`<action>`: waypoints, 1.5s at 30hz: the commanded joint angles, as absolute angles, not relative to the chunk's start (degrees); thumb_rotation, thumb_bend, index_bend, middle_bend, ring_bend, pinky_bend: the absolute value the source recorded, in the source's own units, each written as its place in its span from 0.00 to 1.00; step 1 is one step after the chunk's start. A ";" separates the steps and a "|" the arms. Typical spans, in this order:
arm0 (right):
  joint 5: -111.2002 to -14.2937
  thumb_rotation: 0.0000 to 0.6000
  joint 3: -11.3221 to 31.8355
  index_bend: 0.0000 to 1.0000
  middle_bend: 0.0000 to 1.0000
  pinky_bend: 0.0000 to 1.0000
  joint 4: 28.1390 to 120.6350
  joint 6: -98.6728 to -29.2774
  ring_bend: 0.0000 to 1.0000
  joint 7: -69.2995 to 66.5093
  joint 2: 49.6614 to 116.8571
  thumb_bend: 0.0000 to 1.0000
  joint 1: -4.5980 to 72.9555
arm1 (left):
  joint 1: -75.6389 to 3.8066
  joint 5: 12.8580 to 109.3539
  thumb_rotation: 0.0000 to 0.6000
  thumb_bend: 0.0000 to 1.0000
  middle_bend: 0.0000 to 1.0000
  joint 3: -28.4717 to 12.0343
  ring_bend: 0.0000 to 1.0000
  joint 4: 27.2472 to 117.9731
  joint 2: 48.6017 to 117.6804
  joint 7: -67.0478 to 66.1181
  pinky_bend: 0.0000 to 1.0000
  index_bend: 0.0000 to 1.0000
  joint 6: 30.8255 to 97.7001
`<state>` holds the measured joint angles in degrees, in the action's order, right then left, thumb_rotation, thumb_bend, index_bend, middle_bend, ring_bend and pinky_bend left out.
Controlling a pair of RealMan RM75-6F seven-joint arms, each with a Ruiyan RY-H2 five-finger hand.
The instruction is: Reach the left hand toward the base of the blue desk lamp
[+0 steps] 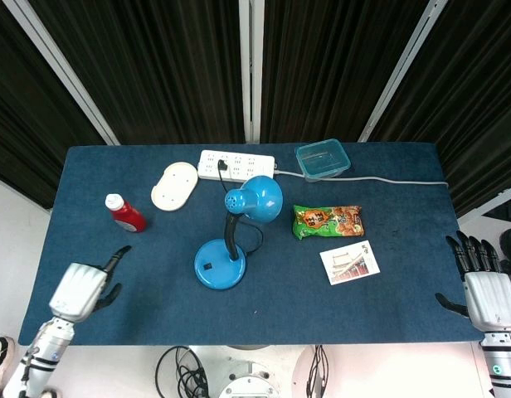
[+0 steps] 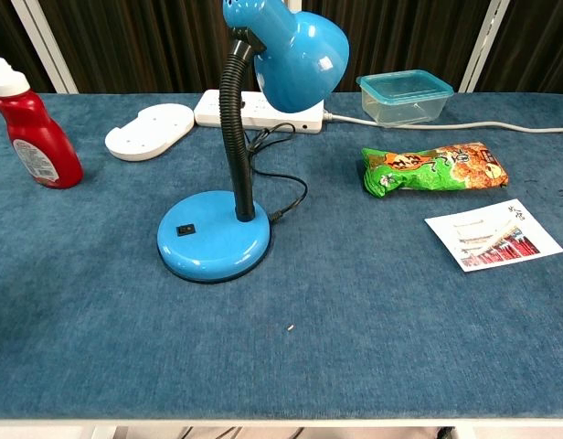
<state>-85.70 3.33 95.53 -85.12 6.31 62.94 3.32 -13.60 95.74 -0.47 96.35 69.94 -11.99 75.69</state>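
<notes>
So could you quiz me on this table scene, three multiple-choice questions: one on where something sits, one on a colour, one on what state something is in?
1. Where does the red bottle stand?
A. Left of the lamp base
B. Inside the clear box
C. On the snack bag

2. What colour is the desk lamp?
A. Green
B. Blue
C. White

3. How is the left hand?
A. Gripping the lamp base
B. Holding the bottle
C. Over the table, touching nothing

Key: 1 A, the bottle stands by the left edge; 2 B, shade and base are blue; 3 C, the hand is apart from the base.
</notes>
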 commanded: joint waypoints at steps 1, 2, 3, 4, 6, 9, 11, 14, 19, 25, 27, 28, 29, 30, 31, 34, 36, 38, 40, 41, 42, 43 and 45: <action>-85.77 1.00 3.29 0.00 0.00 0.00 95.62 -85.21 0.00 6.33 62.94 0.04 3.24 | -18.28 94.91 1.00 0.39 0.79 -0.08 0.80 98.42 73.30 -16.38 0.86 0.12 67.85; -85.81 1.00 3.21 0.00 0.00 0.00 95.65 -85.21 0.00 6.36 62.95 0.04 3.20 | -19.40 93.61 1.00 0.39 0.80 -0.42 0.80 98.41 74.28 -17.17 0.86 0.12 65.62; -85.82 1.00 3.17 0.00 0.00 0.00 95.65 -85.21 0.00 6.37 62.94 0.04 3.17 | -19.94 92.90 1.00 0.40 0.80 -0.60 0.80 98.35 74.78 -17.47 0.86 0.12 64.52; -85.82 1.00 3.12 0.00 0.00 0.00 95.65 -85.25 0.00 6.36 62.93 0.04 3.11 | -20.99 91.39 1.00 0.40 0.80 -0.96 0.80 98.15 75.73 -17.98 0.86 0.12 62.41; -85.72 1.00 3.11 0.00 0.00 0.00 95.62 -85.42 0.00 6.16 62.86 0.04 2.96 | -22.52 89.17 1.00 0.40 0.80 -1.50 0.80 97.50 77.34 -18.86 0.86 0.12 59.59; -85.50 1.00 3.19 0.00 0.00 0.00 95.47 -85.63 0.00 5.83 62.71 0.04 2.77 | -23.96 87.32 1.00 0.40 0.80 -2.04 0.80 96.31 79.24 -19.82 0.86 0.11 57.60; -85.33 1.00 3.18 0.00 0.00 0.00 95.37 -85.59 0.00 5.66 62.57 0.04 2.69 | -24.98 85.98 1.00 0.40 0.80 -2.45 0.80 95.01 80.44 -20.23 0.86 0.11 56.33; -85.25 1.00 3.10 0.00 0.00 0.00 95.22 -85.49 0.00 5.51 62.42 0.05 2.62 | -26.41 84.35 1.00 0.40 0.80 -2.81 0.80 93.39 81.55 -21.53 0.86 0.11 54.61; -84.51 1.00 3.41 0.00 0.00 0.00 94.84 -85.39 0.00 5.06 62.45 0.05 2.56 | -27.77 83.30 1.00 0.41 0.80 -2.59 0.80 92.27 82.89 -22.12 0.87 0.11 53.72; -83.90 1.00 3.64 0.00 0.00 0.00 94.29 -84.28 0.00 4.76 62.83 0.05 3.10 | -28.74 83.18 1.00 0.41 0.80 -2.04 0.80 91.16 83.74 -21.76 0.87 0.12 53.78; -83.67 1.00 3.76 0.00 0.00 0.00 94.12 -84.04 0.00 4.70 62.93 0.05 3.23 | -28.99 83.34 1.00 0.41 0.80 -1.76 0.80 91.10 83.80 -21.72 0.87 0.13 53.81; -83.53 1.00 3.81 0.00 0.00 0.00 94.05 -83.94 0.00 4.65 62.97 0.05 3.28 | -29.18 83.39 1.00 0.41 0.80 -1.56 0.80 91.09 83.83 -21.71 0.87 0.14 53.74; -83.45 1.00 3.85 0.00 0.00 0.00 94.02 -83.88 0.00 4.62 62.99 0.05 3.31 | -29.32 83.35 1.00 0.41 0.80 -1.42 0.80 91.03 83.86 -21.74 0.87 0.14 53.60; -83.39 1.00 3.89 0.00 0.00 0.00 94.02 -83.84 0.00 4.59 62.98 0.05 3.34 | -29.48 83.25 1.00 0.41 0.80 -1.29 0.80 90.94 83.89 -21.83 0.87 0.14 53.45; -83.36 1.00 3.91 0.00 0.00 0.00 94.02 -83.82 0.00 4.58 62.95 0.06 3.35 | -29.61 83.12 1.00 0.41 0.80 -1.21 0.80 90.87 83.93 -21.92 0.87 0.15 53.35; -83.20 1.00 3.87 0.00 0.00 0.00 94.12 -83.77 0.00 4.59 62.77 0.06 3.28 | -30.06 82.66 1.00 0.41 0.80 -0.88 0.80 90.65 84.19 -22.22 0.87 0.15 53.00; -83.08 1.00 3.84 0.00 0.00 0.00 94.12 -83.79 0.00 4.57 62.73 0.06 3.20 | -30.29 82.69 1.00 0.41 0.80 -0.71 0.80 90.61 84.36 -22.19 0.87 0.15 53.01; -82.92 1.00 3.79 0.00 0.00 0.00 94.14 -83.70 0.00 4.58 62.70 0.06 3.14 | -30.56 82.70 1.00 0.41 0.80 -0.59 0.80 90.54 84.51 -22.23 0.88 0.15 53.03; -82.80 1.00 3.72 0.00 0.00 0.00 94.21 -83.50 0.00 4.62 62.62 0.07 3.14 | -30.93 82.61 1.00 0.41 0.80 -0.52 0.81 90.67 84.48 -22.33 0.88 0.15 52.86; -82.79 1.00 3.71 0.00 0.00 0.00 94.24 -83.46 0.00 4.65 62.59 0.07 3.15 | -31.08 82.62 1.00 0.41 0.80 -0.50 0.81 90.69 84.49 -22.34 0.88 0.15 52.83; -82.81 1.00 3.69 0.00 0.00 0.00 94.26 -83.48 0.00 4.68 62.55 0.07 3.13 | -31.22 82.61 1.00 0.41 0.81 -0.45 0.81 90.69 84.50 -22.39 0.87 0.15 52.78; -82.84 1.00 3.69 0.00 0.00 0.00 94.27 -83.55 0.00 4.65 62.52 0.07 3.11 | -31.38 82.57 1.00 0.41 0.81 -0.37 0.81 90.67 84.52 -22.44 0.87 0.15 52.74; -82.80 1.00 3.73 0.00 0.00 0.00 94.25 -83.57 0.00 4.57 62.51 0.08 3.10 | -31.56 82.48 1.00 0.41 0.81 -0.29 0.81 90.54 84.65 -22.40 0.87 0.15 52.74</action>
